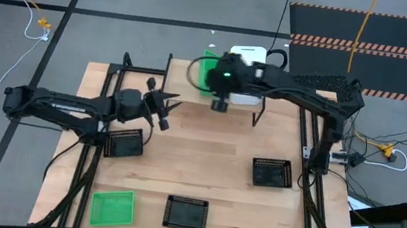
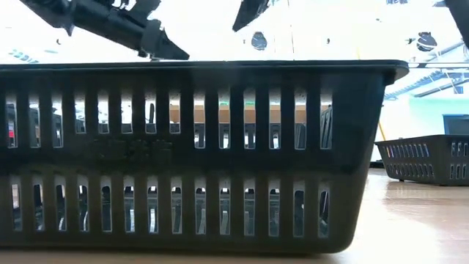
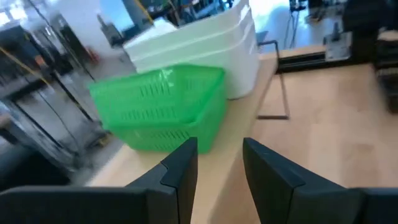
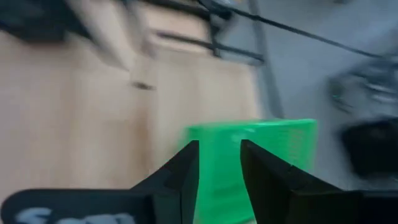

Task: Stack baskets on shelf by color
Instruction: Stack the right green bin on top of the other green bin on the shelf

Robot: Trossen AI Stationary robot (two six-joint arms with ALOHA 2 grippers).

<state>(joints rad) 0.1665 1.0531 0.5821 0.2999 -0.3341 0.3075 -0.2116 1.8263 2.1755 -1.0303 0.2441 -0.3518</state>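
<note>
Baskets part-sorted; both claws up near the far shelf.

Right claw (image 1: 220, 104) hangs over the shelf (image 1: 190, 97) beside the green stack (image 1: 207, 69) and white stack (image 1: 245, 76), fingers apart, holding nothing. Left claw (image 1: 167, 109) hovers left of it, released and empty. On the surface (image 1: 204, 169): three black baskets (image 1: 124, 143) (image 1: 186, 213) (image 1: 272, 172), one green basket (image 1: 112, 206) near left.
</note>
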